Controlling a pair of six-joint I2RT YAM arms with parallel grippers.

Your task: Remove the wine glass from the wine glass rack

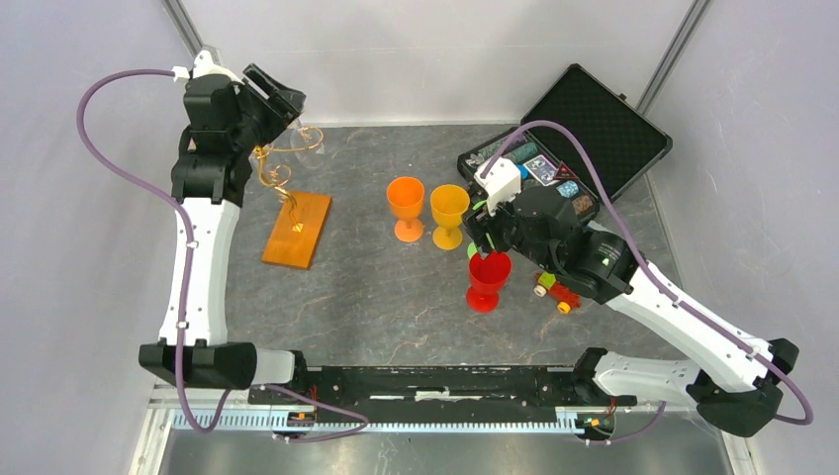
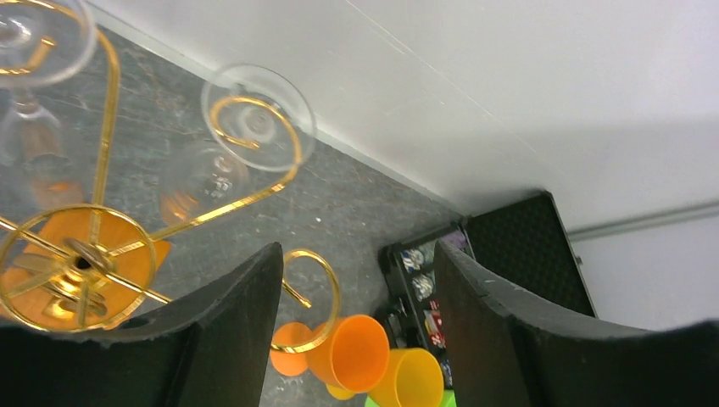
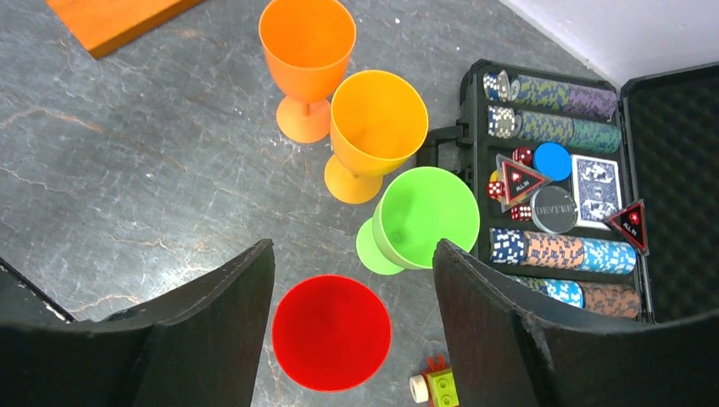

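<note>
1. Wine glass rack (image 1: 296,229): stands at the far left of the counter (image 1: 376,307), with its orange-brown wooden base lying flat and gold wire scrolls rising from it.
2. Wine glass (image 2: 257,119): hangs bowl-down from one scroll arm, its clear foot seated on the gold curl; not yet off the rack.
3. Second glass (image 2: 38,38): hangs the same way from another arm, partly cut off at the top left corner of the left wrist view.
4. Left hand (image 2: 354,259): hovers over the rack's far end, spread wide and gripping nothing. Shows an empty scroll curl in the gap between its fingers (image 2: 229,339). Sits apart from the wine glass, which lies up and to the left of the left finger in the wrist view.
5. Right hand (image 3: 353,254): hangs over the middle right of the counter, also wide open and with nothing in its grasp.
6. Red cup (image 3: 331,332): stands upright below the open right hand, its rim showing in the gap with clear space on both sides.
7. Green cup (image 3: 426,216), yellow cup (image 3: 377,114) and orange cup (image 3: 307,38): stand upright in a slanting row beyond the red one.
8. Black case (image 1: 594,129): lies open at the far right, holding poker chips, cards and dice.
9. Toy blocks (image 1: 554,290): lie just beside the red cup.
</note>
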